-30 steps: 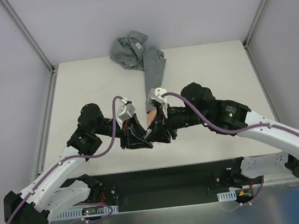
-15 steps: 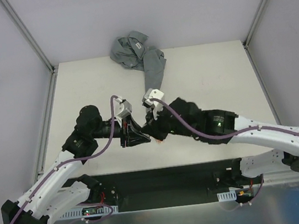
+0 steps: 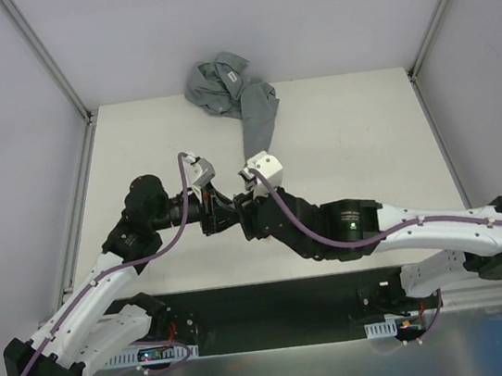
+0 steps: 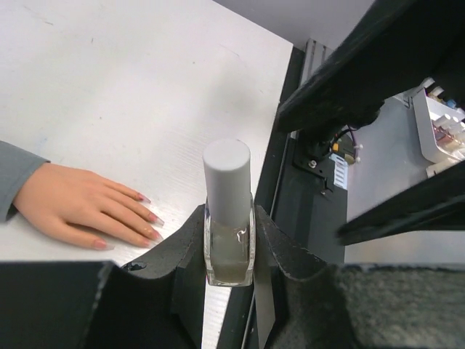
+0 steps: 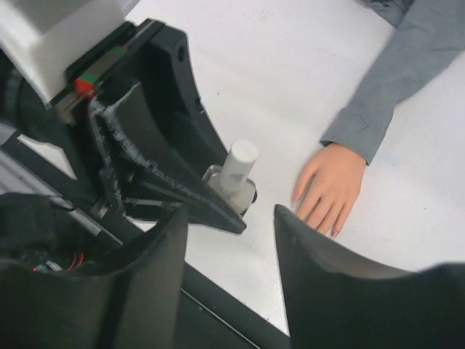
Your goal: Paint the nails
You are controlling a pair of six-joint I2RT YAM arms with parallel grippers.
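My left gripper (image 4: 229, 222) is shut on a small clear bottle (image 4: 228, 243) with a white cap, held upright above the table's near edge. The peach mannequin hand (image 4: 76, 207) lies flat to its left, with pink-tinted nails (image 4: 155, 218) at the fingertips and a grey sleeve (image 3: 256, 120). In the right wrist view my right gripper (image 5: 229, 225) is open and empty. It hangs just short of the bottle (image 5: 234, 174), with the hand (image 5: 330, 185) and its nails (image 5: 335, 233) to the right. In the top view the two grippers (image 3: 222, 214) (image 3: 250, 220) meet and hide the hand.
The rest of the grey shirt (image 3: 217, 80) lies bunched at the table's far edge. A black strip (image 3: 285, 297) with the arm bases runs along the near edge. Metal frame posts (image 3: 58, 79) stand at the far corners.
The right arm has turned and its gripper has shifted slightly farther away. The left gripper, holding the bottle, has drawn back to the left and slightly farther away.
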